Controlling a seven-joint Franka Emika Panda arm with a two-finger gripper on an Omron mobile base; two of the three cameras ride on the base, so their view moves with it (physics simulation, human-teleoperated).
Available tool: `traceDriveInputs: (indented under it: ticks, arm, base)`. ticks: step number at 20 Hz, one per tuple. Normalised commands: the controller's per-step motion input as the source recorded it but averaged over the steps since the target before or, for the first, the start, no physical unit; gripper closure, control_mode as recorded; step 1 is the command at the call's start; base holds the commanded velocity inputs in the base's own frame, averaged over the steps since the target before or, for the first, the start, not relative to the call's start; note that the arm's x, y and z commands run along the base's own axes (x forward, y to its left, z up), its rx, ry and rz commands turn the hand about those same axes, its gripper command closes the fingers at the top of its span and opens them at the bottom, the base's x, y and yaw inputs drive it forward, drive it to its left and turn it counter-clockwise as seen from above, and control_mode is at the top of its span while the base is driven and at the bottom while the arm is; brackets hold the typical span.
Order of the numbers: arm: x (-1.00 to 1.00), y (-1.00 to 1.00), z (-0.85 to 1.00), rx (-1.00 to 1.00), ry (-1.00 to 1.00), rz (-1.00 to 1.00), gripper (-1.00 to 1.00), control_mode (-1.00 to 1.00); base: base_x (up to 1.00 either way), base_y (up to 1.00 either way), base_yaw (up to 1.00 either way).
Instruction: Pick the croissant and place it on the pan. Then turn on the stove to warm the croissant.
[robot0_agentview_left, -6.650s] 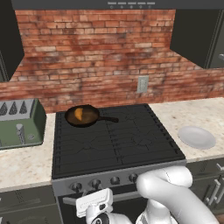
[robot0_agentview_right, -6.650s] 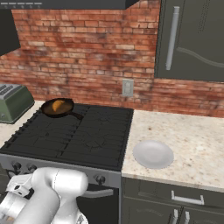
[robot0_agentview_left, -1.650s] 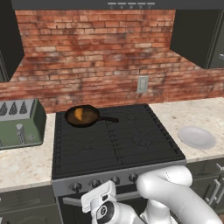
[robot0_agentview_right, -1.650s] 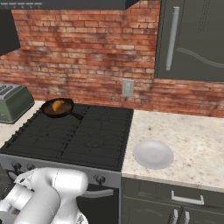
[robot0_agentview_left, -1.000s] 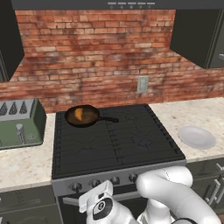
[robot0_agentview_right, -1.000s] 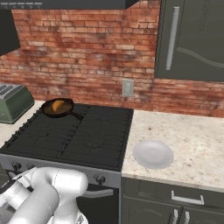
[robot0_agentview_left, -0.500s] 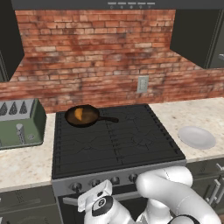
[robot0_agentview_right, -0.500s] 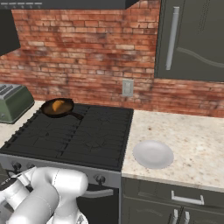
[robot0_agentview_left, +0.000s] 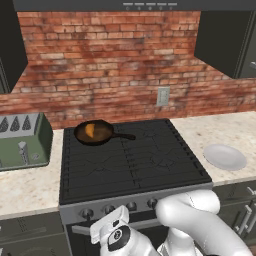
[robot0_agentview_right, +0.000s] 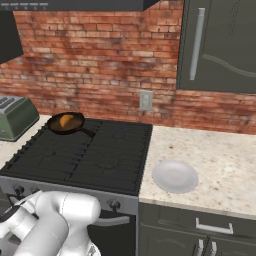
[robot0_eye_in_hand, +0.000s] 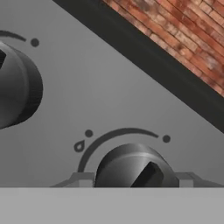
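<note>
The croissant (robot0_agentview_left: 89, 131), a small golden lump, already lies inside the pan (robot0_agentview_left: 97, 133), which sits on the upper left burner of the stove (robot0_agentview_left: 130, 160), its black handle pointing right toward the middle of the frame. That first part of the task looks done; what seems left is lighting the burner. In the hand view, a round grey knob (robot0_eye_in_hand: 133, 168) fills the lower centre of the frame, very close, with a curved dial mark and a small flame symbol above it; a second knob (robot0_eye_in_hand: 17, 87) sits at the left edge. The tool (robot0_eye_in_hand: 131, 181) has its fingertips (robot0_eye_in_hand: 81, 179) standing on either side of the lower knob, apparently closed on it, though actual contact cannot be confirmed. No flame is visible under the pan, so the turn appears unfinished. Around the stove, a green toaster (robot0_agentview_left: 22, 141) stands on the surface at left, and a white plate (robot0_agentview_left: 225, 157) rests on the surface at right. Nothing visible blocks the knob.
</note>
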Motion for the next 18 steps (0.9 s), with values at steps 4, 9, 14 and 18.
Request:
traceDriveInputs:
  ticks: [4, 9, 14, 18]
  arm:
    - [0.04, 0.00, 0.00, -0.25, 0.00, 0.23, 1.00, -1.00]
    - [0.00, 0.02, 0.08, -0.29, 0.12, 0.20, 1.00, -1.00]
    - [0.00, 0.11, 0.26, -0.33, 0.23, 0.18, 1.00, -1.00]
    - [0.04, 0.14, 0.31, -0.33, 0.26, 0.18, 1.00, -1.00]
  base:
    - [0.00, 0.00, 0.00]
    - [0.00, 0.00, 0.00]
    - [0.00, 0.00, 0.00]
    - [0.00, 0.00, 0.00]
